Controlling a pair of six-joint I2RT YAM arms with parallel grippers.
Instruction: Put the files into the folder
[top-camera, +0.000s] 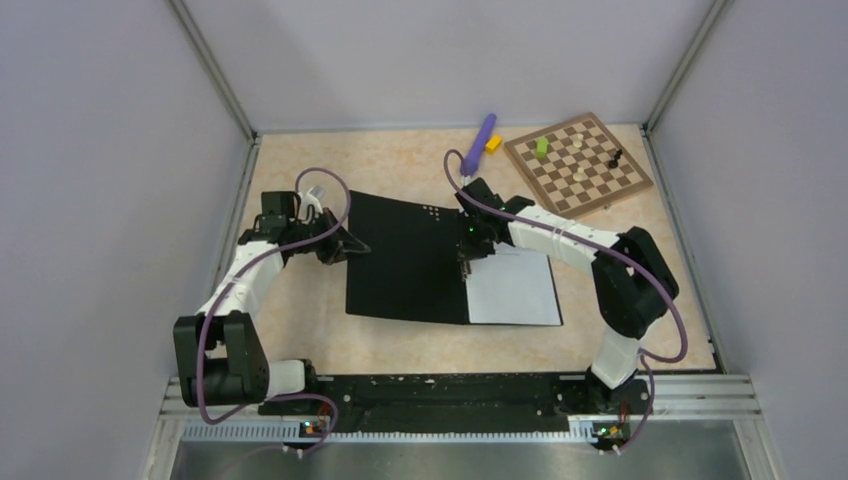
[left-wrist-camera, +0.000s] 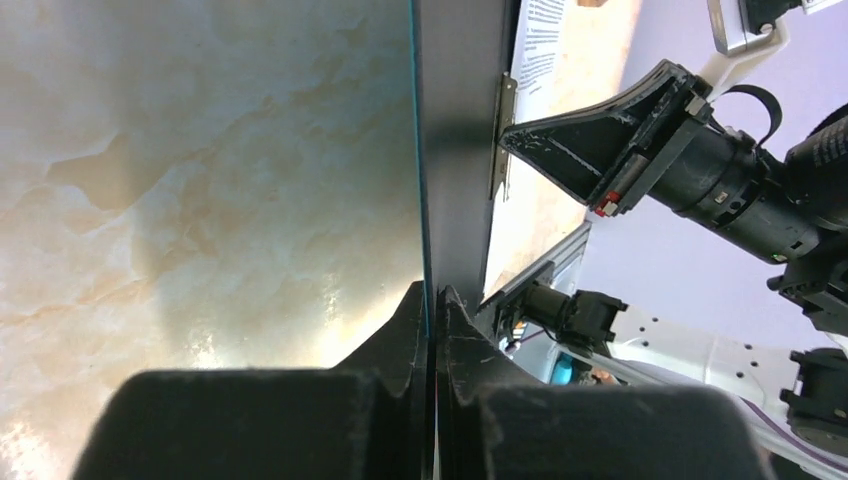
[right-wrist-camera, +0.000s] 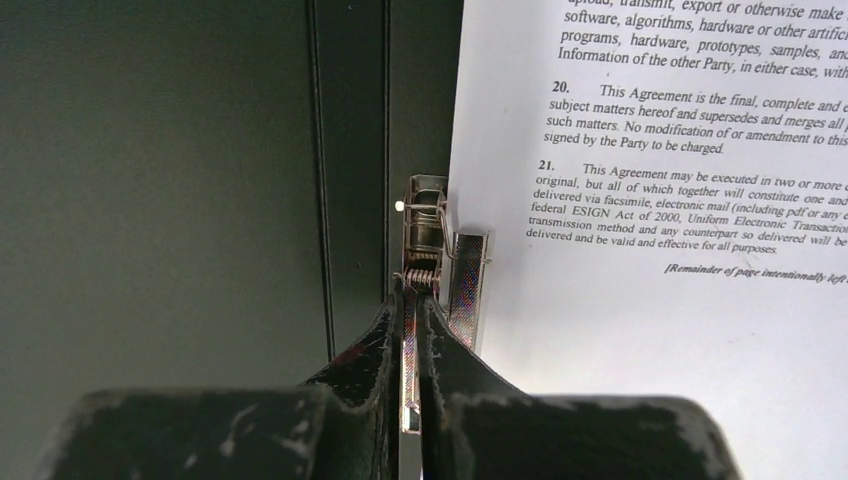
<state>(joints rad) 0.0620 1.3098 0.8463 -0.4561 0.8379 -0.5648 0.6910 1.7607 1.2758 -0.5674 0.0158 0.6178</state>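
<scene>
You're at the closing step. The folder lies open on the desk, down and left of the chessboard, black inner faces up. The files already rest on the half nearer the chessboard.

Your left claw is shut on the thin edge of the cover farthest from the chessboard. Your right claw is shut on the lever of the metal clip at the spine, just beside the sheets' edge.

The spine runs from the arm bases' side toward the back wall, a little tilted. The sheets' long edge looks to lie along it.

Next, I'd judge, the right claw must let go of the clip and clear out. Then the left swings its cover over the spine toward the chessboard, down onto the sheets, without dragging the folder.
</scene>
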